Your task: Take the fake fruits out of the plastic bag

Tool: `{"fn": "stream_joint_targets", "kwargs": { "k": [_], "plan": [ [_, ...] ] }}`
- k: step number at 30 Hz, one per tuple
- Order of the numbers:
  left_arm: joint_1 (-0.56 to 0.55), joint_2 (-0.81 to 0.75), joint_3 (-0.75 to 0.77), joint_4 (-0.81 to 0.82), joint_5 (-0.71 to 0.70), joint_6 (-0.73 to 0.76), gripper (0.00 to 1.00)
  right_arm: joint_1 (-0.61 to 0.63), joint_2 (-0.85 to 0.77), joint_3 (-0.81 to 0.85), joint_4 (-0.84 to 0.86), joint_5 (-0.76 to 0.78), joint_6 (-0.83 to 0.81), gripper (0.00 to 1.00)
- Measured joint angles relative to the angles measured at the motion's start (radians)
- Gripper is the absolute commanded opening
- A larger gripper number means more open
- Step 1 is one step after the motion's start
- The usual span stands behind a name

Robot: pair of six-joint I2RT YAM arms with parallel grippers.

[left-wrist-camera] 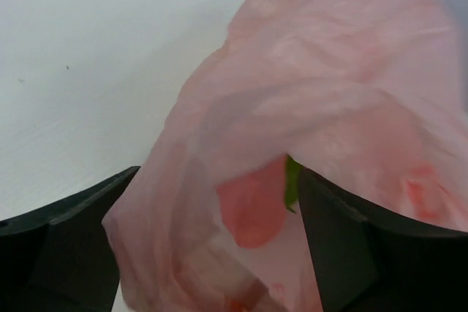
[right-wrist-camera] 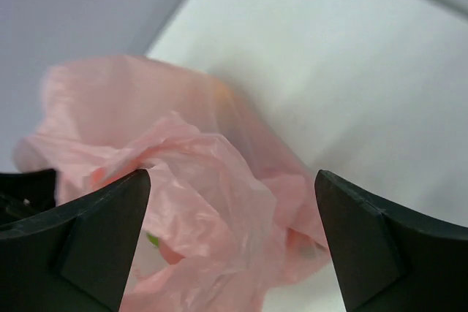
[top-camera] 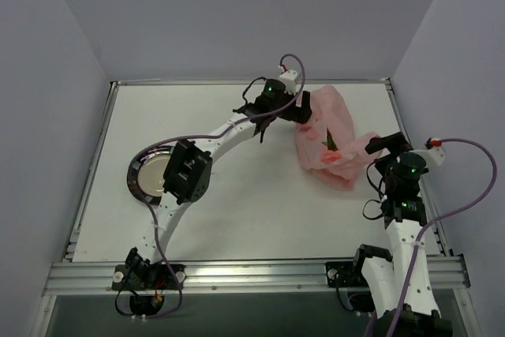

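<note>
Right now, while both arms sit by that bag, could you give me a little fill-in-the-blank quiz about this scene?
1. The crinkly plastic bag is ___ in colour.
2. In the overhead view, the plate lies to the ___ of the bag.
3. The left gripper and the right gripper are both ___, not shut.
Missing words: pink; left; open.

The bag [top-camera: 327,136] is a thin, see-through pink, paler where one layer lies alone and deeper salmon in its folds. Inside it, a fruit [left-wrist-camera: 292,180] shows a sliver of bright green beside a red-pink patch. The table [top-camera: 237,203] is plain white with no pattern. The plate [top-camera: 140,173] has a dark rim and a silvery, shiny middle. The left gripper [left-wrist-camera: 218,172] and right gripper [right-wrist-camera: 232,174] have matte black fingers. Both arms are white with black joints, and their cables [top-camera: 473,147] are lilac.
</note>
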Motion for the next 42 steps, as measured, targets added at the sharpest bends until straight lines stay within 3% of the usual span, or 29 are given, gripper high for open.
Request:
{"fn": "stream_joint_targets", "kwargs": {
  "k": [5,13,18,22,28,30,33,35,36,37,38,39,40,42],
  "plan": [
    [-0.011,-0.246,-0.127,0.060,-0.022,0.000,0.93,0.014,-0.140,0.179,-0.103,0.058,-0.047,0.92],
    [-0.024,-0.542,-0.304,0.129,-0.064,0.002,0.95,0.043,-0.169,0.362,-0.235,0.058,-0.102,0.96],
    [-0.026,-0.612,-0.453,0.126,-0.089,-0.013,0.93,0.046,-0.133,0.493,-0.256,-0.051,-0.126,0.74],
    [-0.040,-0.661,-0.618,0.126,-0.122,-0.058,0.93,0.107,0.006,0.551,-0.249,-0.134,-0.158,0.70],
    [-0.080,-0.671,-0.719,0.141,-0.101,-0.131,0.96,0.307,0.346,0.609,-0.260,-0.121,-0.277,0.91],
    [-0.091,-0.666,-0.715,0.160,-0.090,-0.143,0.97,0.344,0.443,0.636,-0.267,-0.121,-0.312,0.93],
    [-0.101,-0.631,-0.677,0.191,-0.077,-0.161,0.97,0.357,0.542,0.657,-0.269,-0.091,-0.358,0.93],
    [-0.102,-0.590,-0.641,0.213,-0.072,-0.167,0.96,0.357,0.578,0.664,-0.270,-0.064,-0.381,0.84],
    [-0.102,-0.567,-0.626,0.223,-0.072,-0.171,0.93,0.357,0.592,0.667,-0.270,-0.050,-0.389,0.80],
    [-0.102,-0.543,-0.610,0.229,-0.071,-0.175,0.82,0.357,0.604,0.670,-0.267,-0.029,-0.394,0.59],
    [-0.102,-0.518,-0.595,0.233,-0.071,-0.182,0.73,0.357,0.613,0.671,-0.262,-0.011,-0.407,0.49],
    [-0.102,-0.488,-0.582,0.236,-0.073,-0.183,0.59,0.354,0.625,0.671,-0.254,0.006,-0.414,0.34],
    [-0.103,-0.463,-0.570,0.237,-0.076,-0.184,0.25,0.351,0.636,0.671,-0.245,0.018,-0.421,0.05],
    [-0.104,-0.415,-0.559,0.241,-0.084,-0.182,0.03,0.327,0.663,0.671,-0.220,0.026,-0.421,0.00]
  ]
}}
